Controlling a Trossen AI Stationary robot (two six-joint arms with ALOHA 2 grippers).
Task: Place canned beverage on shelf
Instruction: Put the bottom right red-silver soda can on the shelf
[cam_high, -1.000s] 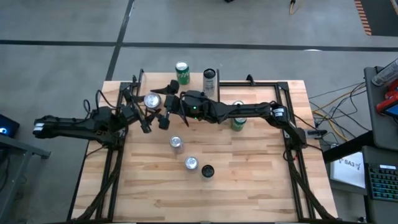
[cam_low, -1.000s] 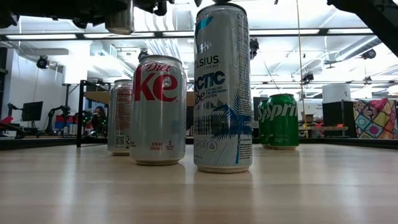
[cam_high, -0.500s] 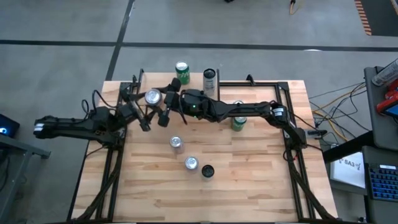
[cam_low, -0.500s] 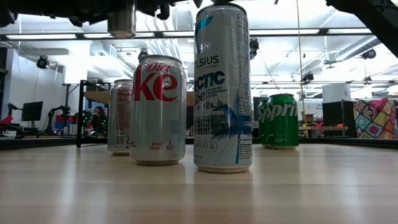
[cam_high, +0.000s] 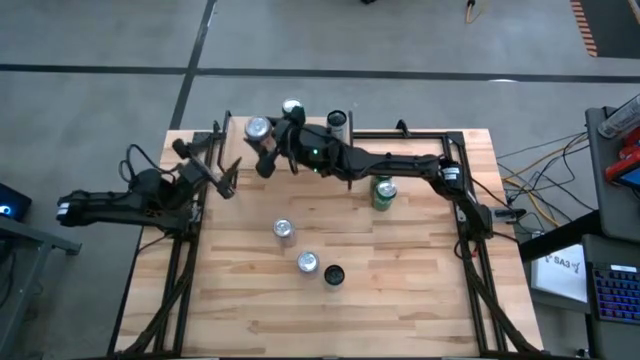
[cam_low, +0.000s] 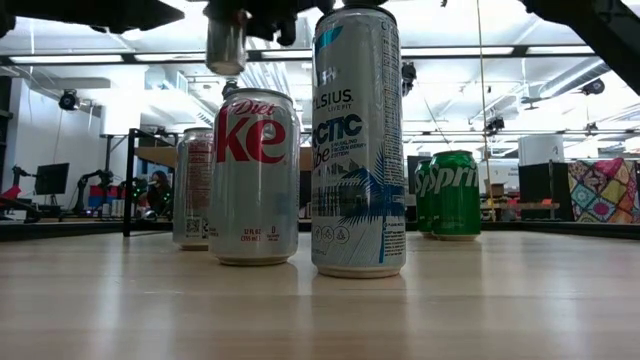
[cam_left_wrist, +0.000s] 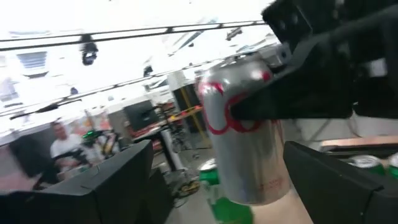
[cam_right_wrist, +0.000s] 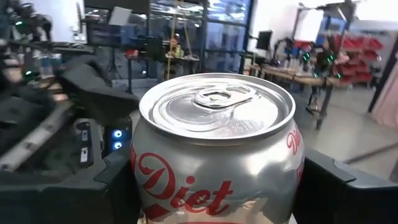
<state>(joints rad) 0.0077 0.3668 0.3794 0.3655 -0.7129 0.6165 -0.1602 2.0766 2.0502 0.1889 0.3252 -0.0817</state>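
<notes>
The canned beverage, a silver Diet Coke can (cam_high: 257, 128), hangs in the air over the table's far left part, with my right gripper (cam_high: 264, 140) shut on it. That arm reaches in from the table's right. My left gripper (cam_high: 228, 172) stands open a short way to the can's near left; its wrist view looks at the can (cam_left_wrist: 245, 149) from beyond the two spread fingers. In the low view the shelf (cam_low: 160, 156) shows far back as a light plank on black legs. The held can (cam_low: 228, 40) hangs high above the table there. My right gripper pinches the can's side wall (cam_right_wrist: 140, 180) between its two fingers, one on each side of the can. One finger (cam_left_wrist: 292, 102) lies across the wall about halfway up. The fingers come roughly level from the table's right. The can is upright, top up, lifted clear.
A green can (cam_high: 291, 107) and a tall can (cam_high: 337, 122) stand at the far edge. Another green can (cam_high: 383, 192) stands under my right arm. Two silver cans (cam_high: 283, 230) (cam_high: 307, 262) and a tall can with a black top (cam_high: 333, 274) stand mid-table.
My right gripper has carried the can toward the table's far edge and a little to the right, keeping it upright. My left gripper, which stood right at the can a second ago, has drawn back toward the table's left and is now apart from it.
</notes>
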